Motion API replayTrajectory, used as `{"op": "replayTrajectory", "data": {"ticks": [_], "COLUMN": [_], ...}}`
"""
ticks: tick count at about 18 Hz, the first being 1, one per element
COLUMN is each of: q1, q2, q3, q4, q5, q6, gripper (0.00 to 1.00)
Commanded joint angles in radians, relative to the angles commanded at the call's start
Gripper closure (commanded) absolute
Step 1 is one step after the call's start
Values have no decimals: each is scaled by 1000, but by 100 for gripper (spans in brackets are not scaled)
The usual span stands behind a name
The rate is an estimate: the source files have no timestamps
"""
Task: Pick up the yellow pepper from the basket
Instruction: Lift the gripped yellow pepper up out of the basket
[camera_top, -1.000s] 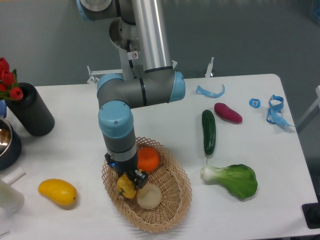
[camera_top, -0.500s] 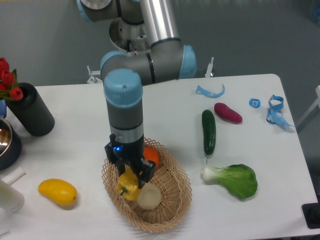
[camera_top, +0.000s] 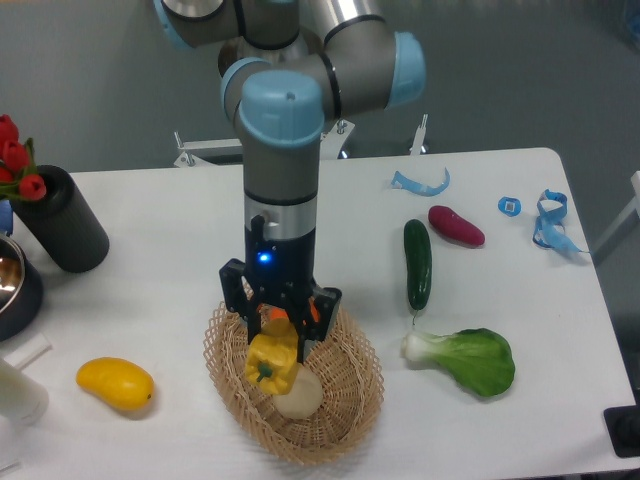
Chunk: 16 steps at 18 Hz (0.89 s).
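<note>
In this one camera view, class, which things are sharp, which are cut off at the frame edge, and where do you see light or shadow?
Fixed camera: the gripper and yellow pepper are sharp above the basket; lighting is soft, shadows faint; a blue light glows on the wrist; the red flowers and metal bowl are cropped at the left.

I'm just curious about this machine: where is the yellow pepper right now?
The yellow pepper hangs in the gripper over the basket, lower centre of the camera view, just above the pale ball.
</note>
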Motion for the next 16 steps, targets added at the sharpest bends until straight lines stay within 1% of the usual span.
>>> {"op": "replayTrajectory", "data": {"ticks": [7, 13, 16], "q1": [22, 57, 74], "q2": [5, 14, 21], "q3": [8, 5, 3], "q4": [0, -2, -3], "q5": [-14, -17, -40], "q6": [-6, -3, -3], "gripper": [72, 72, 72]}}
